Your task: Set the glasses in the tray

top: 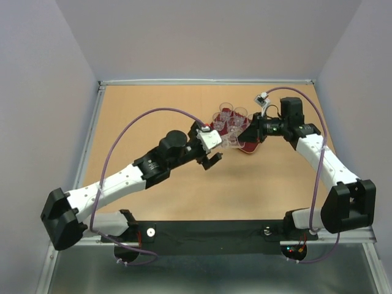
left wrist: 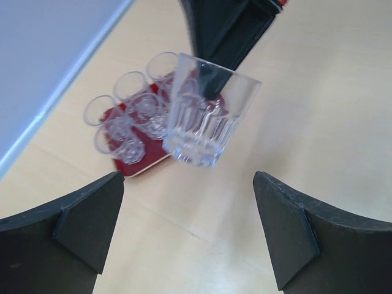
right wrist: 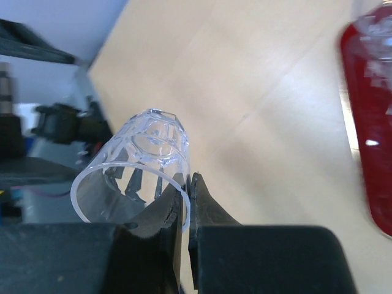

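The dark red tray (top: pixel 250 147) lies at the table's middle right and holds several clear glasses (top: pixel 233 116). My right gripper (top: pixel 243 136) is shut on the rim of one more clear glass (top: pixel 231 143), holding it tilted in the air just left of the tray's near edge. In the right wrist view its fingers (right wrist: pixel 202 205) pinch the glass wall (right wrist: pixel 138 162), with the tray (right wrist: pixel 367 110) at the right edge. My left gripper (top: pixel 211 161) is open and empty, close beside the held glass (left wrist: pixel 208 116). The tray (left wrist: pixel 136 164) and its glasses (left wrist: pixel 128 113) show beyond it.
The light wooden table (top: pixel 153 110) has raised pale edges at the back and left. The right arm's black wrist (top: pixel 288 119) hangs over the tray's right side. The left arm (top: pixel 147 168) stretches diagonally across the table's near middle.
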